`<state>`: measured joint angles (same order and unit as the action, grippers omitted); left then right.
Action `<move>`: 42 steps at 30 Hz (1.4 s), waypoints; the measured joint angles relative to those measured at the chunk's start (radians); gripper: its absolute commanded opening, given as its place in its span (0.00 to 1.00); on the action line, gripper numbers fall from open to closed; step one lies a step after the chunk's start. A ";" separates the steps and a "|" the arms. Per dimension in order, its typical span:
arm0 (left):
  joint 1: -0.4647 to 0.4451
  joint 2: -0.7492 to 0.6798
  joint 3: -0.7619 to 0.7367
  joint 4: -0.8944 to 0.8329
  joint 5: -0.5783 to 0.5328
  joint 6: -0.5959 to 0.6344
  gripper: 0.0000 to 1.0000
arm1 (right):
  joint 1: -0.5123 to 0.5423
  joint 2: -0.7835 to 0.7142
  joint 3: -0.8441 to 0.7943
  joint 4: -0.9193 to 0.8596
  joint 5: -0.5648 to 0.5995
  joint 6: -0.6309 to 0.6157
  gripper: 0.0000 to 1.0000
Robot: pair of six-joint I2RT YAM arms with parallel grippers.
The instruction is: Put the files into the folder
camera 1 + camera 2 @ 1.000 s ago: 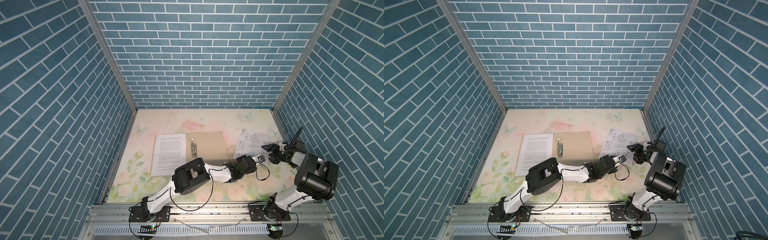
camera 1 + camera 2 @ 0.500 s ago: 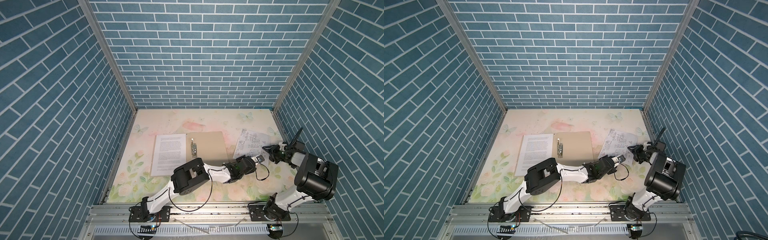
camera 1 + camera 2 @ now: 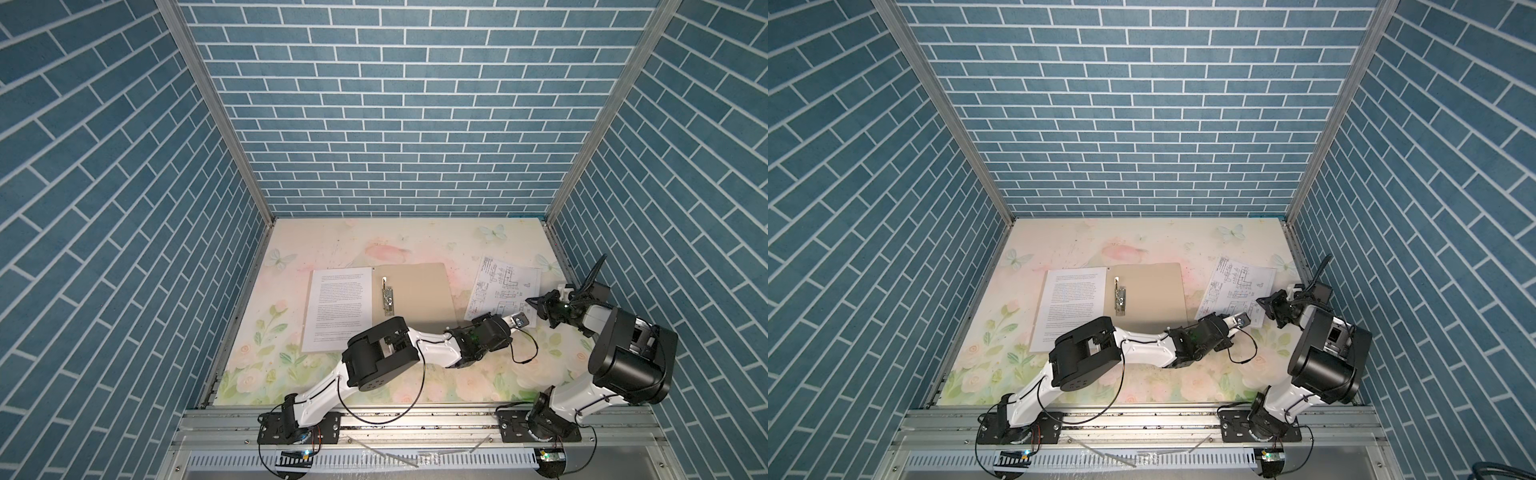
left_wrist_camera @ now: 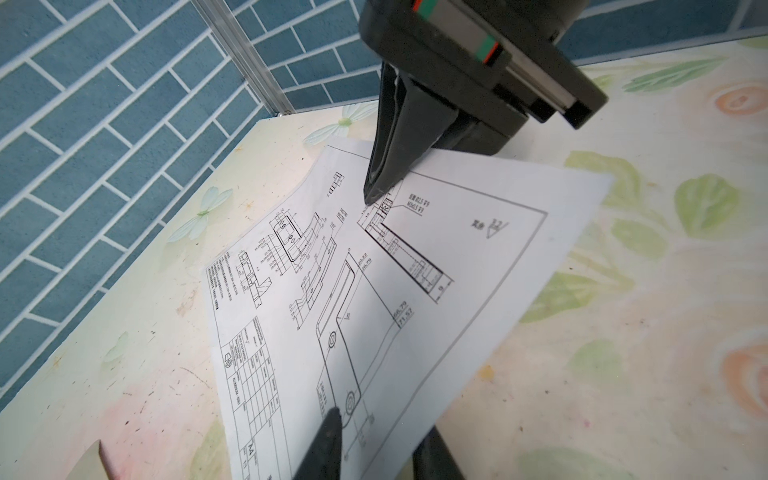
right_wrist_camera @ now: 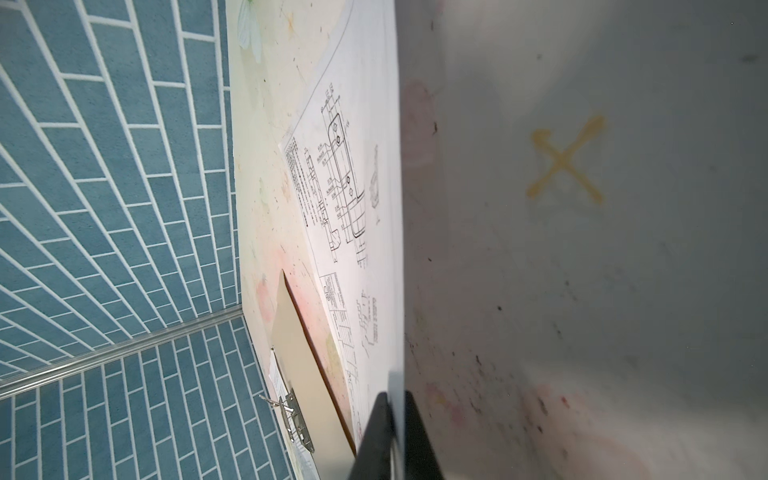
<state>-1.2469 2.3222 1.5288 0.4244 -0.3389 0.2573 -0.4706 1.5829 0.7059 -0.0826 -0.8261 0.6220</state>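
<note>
Rightward, the right end effector point(image 3: 534, 302) is clamped on the drawing sheet's point(image 3: 500, 291) right edge, lifting it off the floral counter point(image 3: 415, 241). Just beside it, the left end effector point(image 3: 519, 320) sits around the sheet's near edge, slightly parted. Farther left lies the open tan folder point(image 3: 419, 295), the text sheet point(image 3: 338, 307) on its left half.

Blue brick walls point(image 3: 395, 124) (white grout) enclose floral tabletop point(image 3: 415, 237).

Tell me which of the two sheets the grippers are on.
The line-drawing sheet, right of the folder. The right gripper is shut on its edge and the left gripper is at its near corner. The text sheet lies untouched on the folder's left flap.
</note>
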 measured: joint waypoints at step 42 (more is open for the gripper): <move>0.364 -0.915 -0.735 -0.153 -0.303 -0.480 1.00 | 0.927 0.241 0.979 -0.340 0.300 0.100 0.00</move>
<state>-0.8833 1.4075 0.7937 0.2710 -0.6415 -0.2226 0.4561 1.8240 1.6852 -0.4225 -0.5259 0.7223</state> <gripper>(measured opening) 0.996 0.044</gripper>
